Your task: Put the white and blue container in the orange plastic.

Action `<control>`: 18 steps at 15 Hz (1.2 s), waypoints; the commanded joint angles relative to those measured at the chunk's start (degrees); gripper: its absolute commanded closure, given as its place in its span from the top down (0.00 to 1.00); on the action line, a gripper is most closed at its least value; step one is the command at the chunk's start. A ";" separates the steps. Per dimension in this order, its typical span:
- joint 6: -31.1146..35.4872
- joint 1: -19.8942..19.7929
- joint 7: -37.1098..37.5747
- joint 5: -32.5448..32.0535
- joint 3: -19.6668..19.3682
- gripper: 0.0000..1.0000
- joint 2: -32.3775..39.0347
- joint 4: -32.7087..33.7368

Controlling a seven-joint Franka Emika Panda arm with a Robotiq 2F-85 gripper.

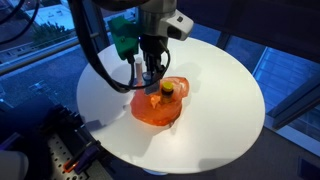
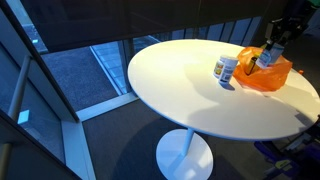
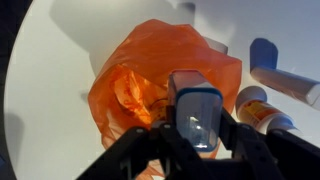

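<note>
The white and blue container [image 3: 197, 115] is a pale box with a blue rim, clamped between my gripper's fingers [image 3: 197, 135] in the wrist view. The gripper is shut on it and holds it just above the crumpled orange plastic [image 3: 140, 80]. The plastic lies on the round white table in both exterior views [image 1: 160, 108] [image 2: 270, 75]. In both exterior views the gripper [image 1: 150, 72] [image 2: 268, 55] hangs directly over the plastic, and the container is partly hidden by the fingers in the first but shows plainly in the second.
A small bottle with a yellow-orange label [image 2: 226, 68] stands on the table [image 1: 220, 120] beside the plastic; it also shows in the wrist view [image 3: 262, 112] and in an exterior view [image 1: 167, 90]. The table edge drops to glass walls and floor all round.
</note>
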 commanded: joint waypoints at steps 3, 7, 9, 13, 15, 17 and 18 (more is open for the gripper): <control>1.25 -1.01 0.49 -3.71 -1.10 0.18 0.05 -0.70; 4.04 -1.07 0.66 -4.32 -1.20 0.18 1.94 -1.23; 5.64 -1.09 0.32 -3.54 -1.17 0.18 3.67 -1.18; 7.51 -1.33 -1.71 -0.81 -0.60 0.18 5.68 -1.19; 7.94 -1.38 -2.20 0.23 -0.35 0.18 6.22 -1.21; 7.85 -1.35 -2.49 1.02 -0.12 0.18 6.68 -1.18; 7.77 -1.35 -2.67 1.38 0.01 0.18 6.90 -1.18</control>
